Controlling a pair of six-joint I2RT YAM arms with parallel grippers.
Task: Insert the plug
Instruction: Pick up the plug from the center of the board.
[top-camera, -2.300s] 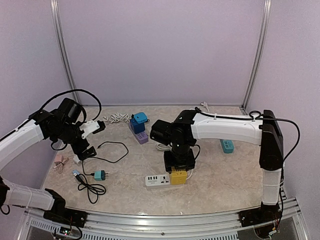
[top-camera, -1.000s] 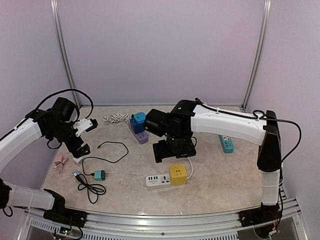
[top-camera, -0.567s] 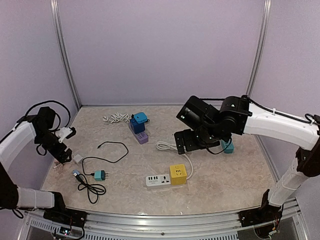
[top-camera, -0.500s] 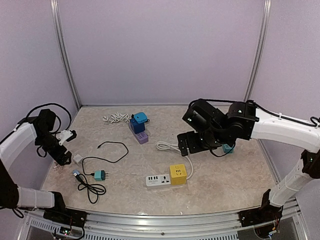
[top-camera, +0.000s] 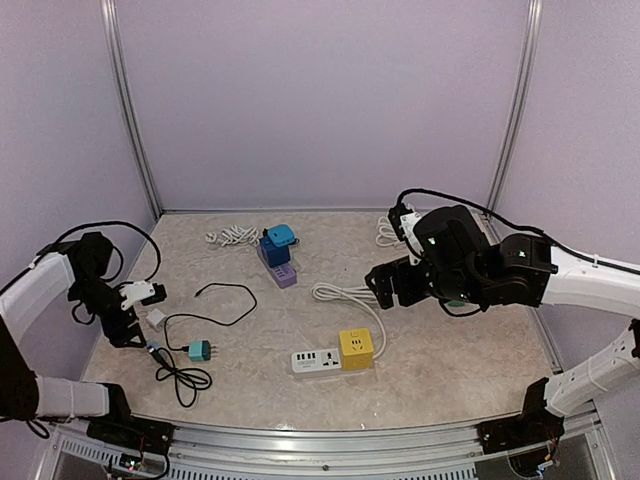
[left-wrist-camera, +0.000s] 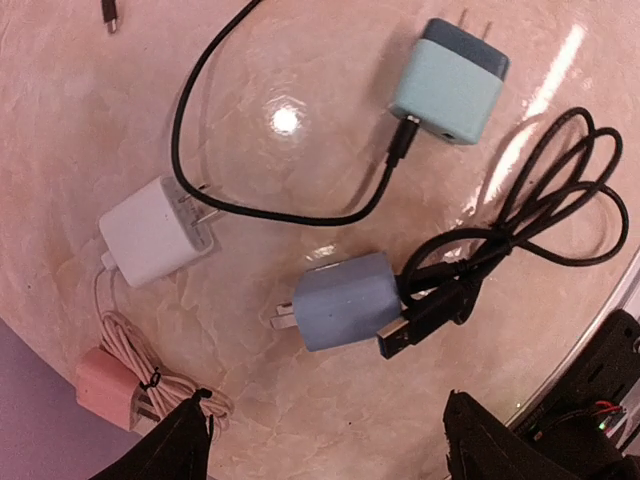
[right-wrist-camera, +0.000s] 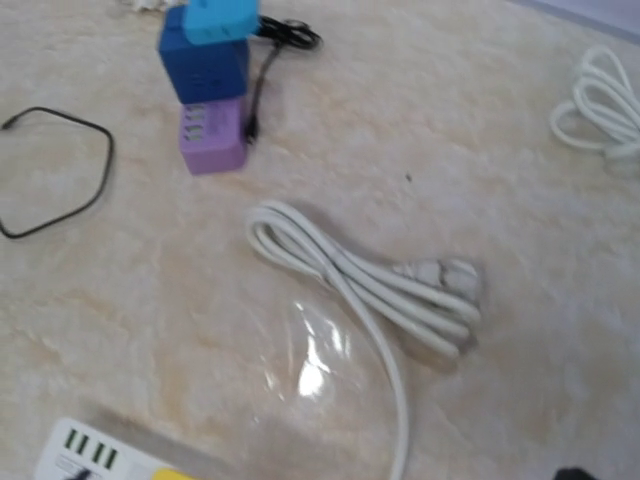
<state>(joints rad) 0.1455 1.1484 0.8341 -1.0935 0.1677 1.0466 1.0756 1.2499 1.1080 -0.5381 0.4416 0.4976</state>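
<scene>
Left gripper (top-camera: 133, 318), from above, hangs open and empty just beside the grey-blue plug (top-camera: 150, 345) at the table's (top-camera: 450, 370) left edge, far nearer it than the open right gripper (top-camera: 392, 284) beyond the yellow socket cube (top-camera: 355, 346). Its wrist view puts the plug (left-wrist-camera: 345, 300) flat just ahead of the fingers (left-wrist-camera: 185, 445), prongs left, length roughly along the line between the jaws, a black cable (left-wrist-camera: 520, 230) crowding its right end. Right wrist shows a coiled white cord (right-wrist-camera: 370, 290) on the glossy stone-look top.

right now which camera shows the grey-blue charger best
The left wrist view: the grey-blue charger lies close up near mid-frame, its two prongs and rounded body clear. The top external view shows it only as a small bluish speck. The right wrist view does not show it.
</scene>
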